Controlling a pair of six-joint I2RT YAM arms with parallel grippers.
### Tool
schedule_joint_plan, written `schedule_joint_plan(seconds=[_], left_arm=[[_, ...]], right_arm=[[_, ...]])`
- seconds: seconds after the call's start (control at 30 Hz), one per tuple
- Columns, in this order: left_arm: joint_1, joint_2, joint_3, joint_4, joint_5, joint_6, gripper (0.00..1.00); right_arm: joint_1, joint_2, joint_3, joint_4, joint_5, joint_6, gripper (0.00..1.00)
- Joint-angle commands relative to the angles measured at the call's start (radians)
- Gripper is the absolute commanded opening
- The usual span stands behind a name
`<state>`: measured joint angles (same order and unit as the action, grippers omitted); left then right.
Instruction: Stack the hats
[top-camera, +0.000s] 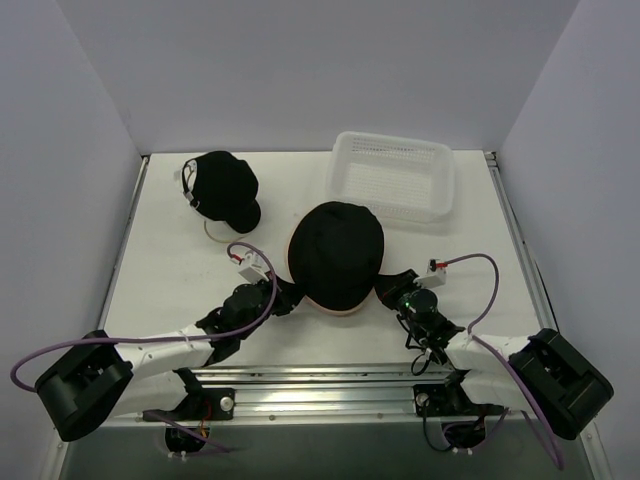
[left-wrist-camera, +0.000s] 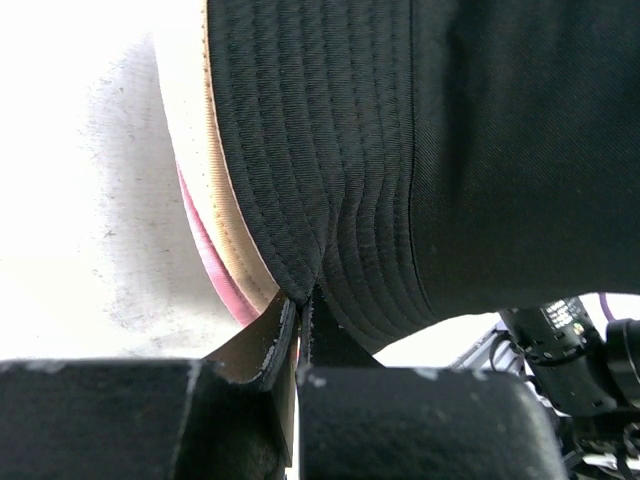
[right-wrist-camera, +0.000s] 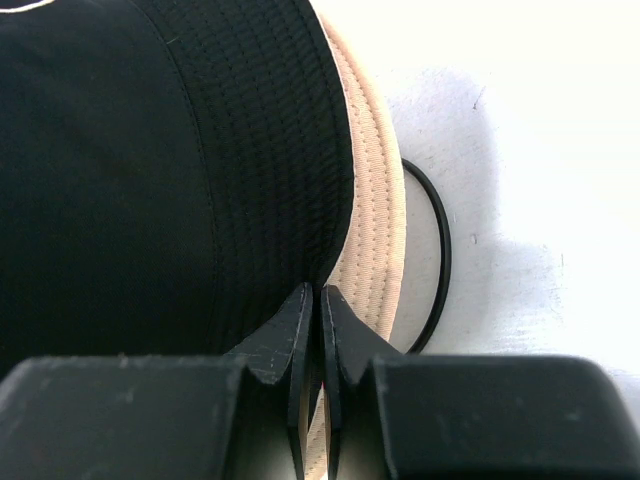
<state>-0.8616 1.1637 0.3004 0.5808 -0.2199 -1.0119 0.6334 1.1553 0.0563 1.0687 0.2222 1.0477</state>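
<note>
nearest, the left gripper (left-wrist-camera: 300, 308) has its fingers pressed together on the brim of the black hat (top-camera: 335, 250), at the hat's 8 o'clock in the top view. the cloth puckers into a fold where it is pinched. the right gripper (right-wrist-camera: 315, 298) is closed the same way on the brim edge at 4 o'clock. its tips meet just where the black brim overlaps the tan hat (right-wrist-camera: 372, 215) below, and i cannot tell whether some tan is caught too.

the black hat sits crown up mid-table (top-camera: 170, 270), topmost of a stack. the tan brim pokes out beneath it, and the pink hat (left-wrist-camera: 205, 255) shows as a thin edge under that. a loop of the right arm's own cable shows just beside the tan brim.

farther off, the black cap (top-camera: 225, 185) rests at 10 o'clock from the stack, well apart and not yet on it. the basket (top-camera: 392, 175) stands close behind the stack at 1 o'clock.

the hats look light, soft and floppy, neither slippery nor fragile. the brim, stitched in rows, seems a little firmer than the crown, so it is the sensible place to pinch. a one-sided hold would likely let a hat sag and fold, while two opposite brim holds keep it spread. the main risk i judge is dragging a lower hat along with the top one.
</note>
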Motion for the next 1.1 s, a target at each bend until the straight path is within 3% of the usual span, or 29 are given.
schedule_joint_plan(seconds=[0.0,0.2,0.23,0.27,0.37,0.4,0.5,0.7,0.87,1.07], left_arm=[[0.001,0.027,0.013,-0.062,-0.041,0.03,0.02],[0.001,-0.012,0.014,-0.091,-0.042,0.041,0.05],[0.001,-0.024,0.014,-0.102,-0.042,0.044,0.12],[0.001,-0.056,0.017,-0.119,-0.044,0.052,0.26],[0.001,-0.14,0.039,-0.256,-0.073,0.064,0.49],[0.001,-0.165,0.045,-0.287,-0.085,0.068,0.5],[0.003,-0.255,0.065,-0.395,-0.127,0.088,0.53],[0.006,-0.369,0.187,-0.579,-0.203,0.162,0.56],[0.016,-0.325,0.327,-0.674,-0.252,0.239,0.59],[0.139,-0.132,0.43,-0.604,-0.099,0.269,0.59]], right_arm=[[0.02,0.014,-0.085,-0.062,0.035,-0.011,0.0],[0.023,-0.045,-0.081,-0.12,0.034,-0.026,0.0],[0.023,-0.09,-0.075,-0.148,0.035,-0.034,0.0],[0.023,-0.12,-0.066,-0.229,0.04,-0.037,0.0],[0.026,-0.262,-0.015,-0.443,0.098,-0.043,0.16],[0.025,-0.334,0.006,-0.491,0.123,-0.043,0.24],[0.026,-0.47,0.039,-0.648,0.15,-0.049,0.32],[0.025,-0.632,0.099,-0.861,0.207,-0.049,0.34],[0.02,-0.605,0.206,-0.874,0.282,-0.107,0.33],[-0.073,-0.398,0.405,-0.817,0.232,-0.221,0.31]])
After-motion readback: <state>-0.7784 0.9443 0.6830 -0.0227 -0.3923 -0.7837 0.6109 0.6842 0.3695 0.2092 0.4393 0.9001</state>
